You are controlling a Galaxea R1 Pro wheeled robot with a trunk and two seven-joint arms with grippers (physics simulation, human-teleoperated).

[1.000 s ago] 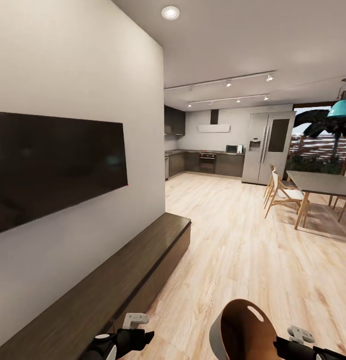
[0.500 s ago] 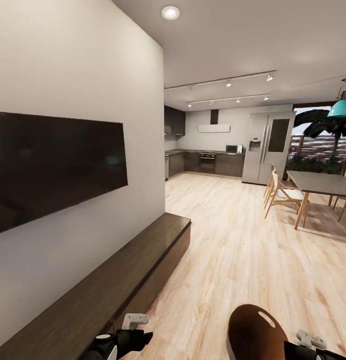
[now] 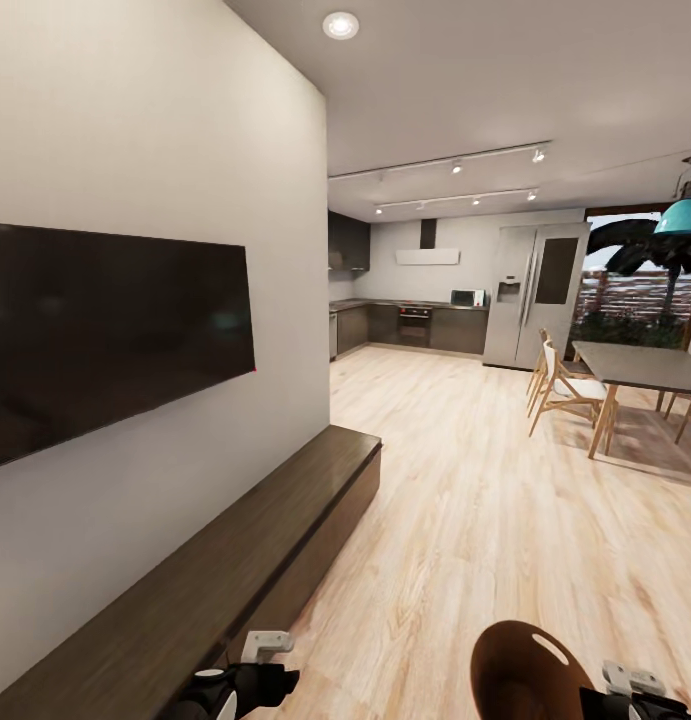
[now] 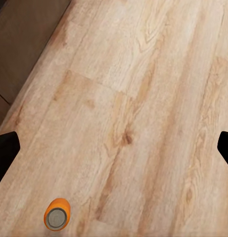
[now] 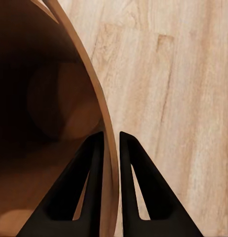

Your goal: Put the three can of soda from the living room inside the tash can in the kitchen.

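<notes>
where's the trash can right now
The trash can sits low in the head view on the robot's right, its thin wall pinched by the right gripper above wood floor.

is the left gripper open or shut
Open: in the left wrist view its fingertips sit at opposite edges, nothing between them but floor.

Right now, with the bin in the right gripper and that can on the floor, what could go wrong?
The right gripper pinches only the thin wall of the trash can; tilted, it could slip or swing as the robot moves. The soda can stands loose on the wood floor under the open left gripper, so a careless reach or base move might knock it over.
</notes>
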